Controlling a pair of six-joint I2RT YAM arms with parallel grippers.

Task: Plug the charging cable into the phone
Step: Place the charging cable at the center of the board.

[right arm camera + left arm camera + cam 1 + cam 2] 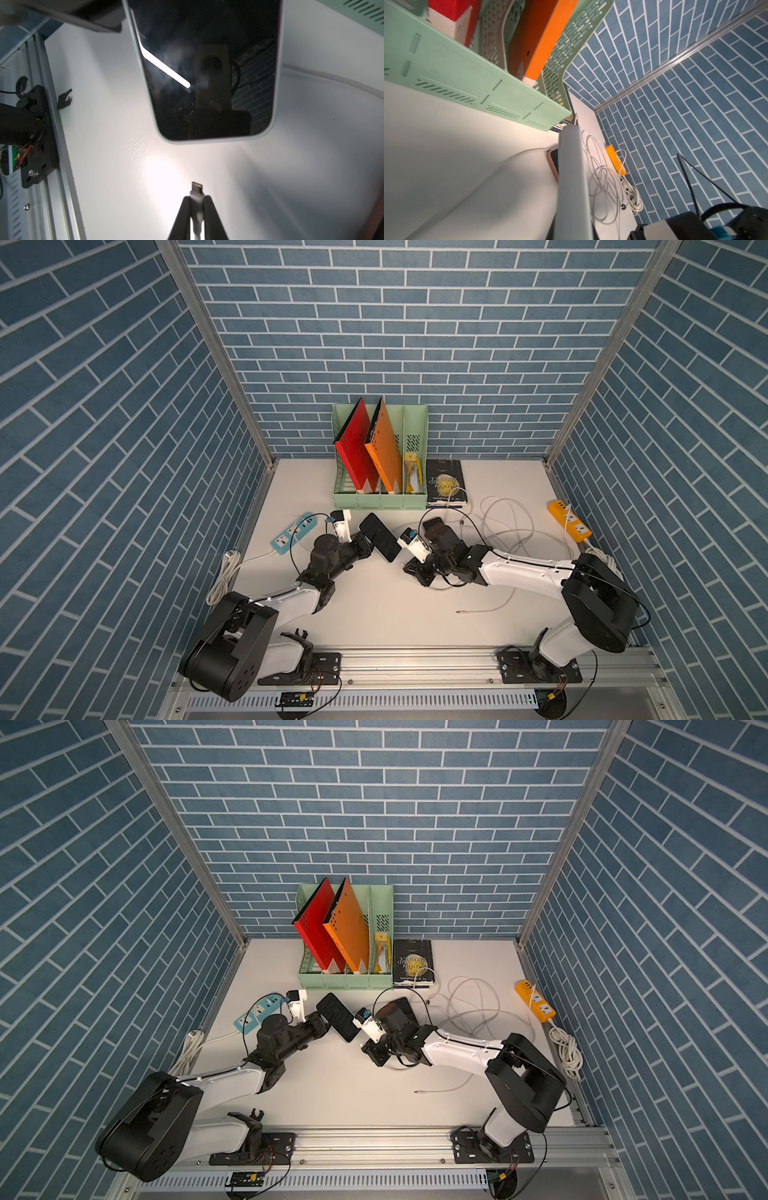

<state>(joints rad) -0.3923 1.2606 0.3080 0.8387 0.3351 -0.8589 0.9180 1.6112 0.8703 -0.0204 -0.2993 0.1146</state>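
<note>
The phone (379, 537) (337, 1017) has a black screen and a pale grey rim. It is held tilted above the table, with my left gripper (365, 545) (321, 1024) shut on its side. The left wrist view shows only its grey edge (571, 176). My right gripper (197, 198) is shut on the white charging cable just behind its metal plug (197, 186). The plug points at the phone's lower end (207, 72), with a clear gap between them. In both top views the right gripper (409, 568) (370, 1048) sits just right of the phone.
A green file holder (380, 499) with red and orange folders and a black book (444, 481) stand at the back. Loose white cable loops (507, 526) lie at the right, near an orange power strip (569, 520). A blue power strip (293, 531) lies at the left. A pink-cased phone (552, 164) lies flat.
</note>
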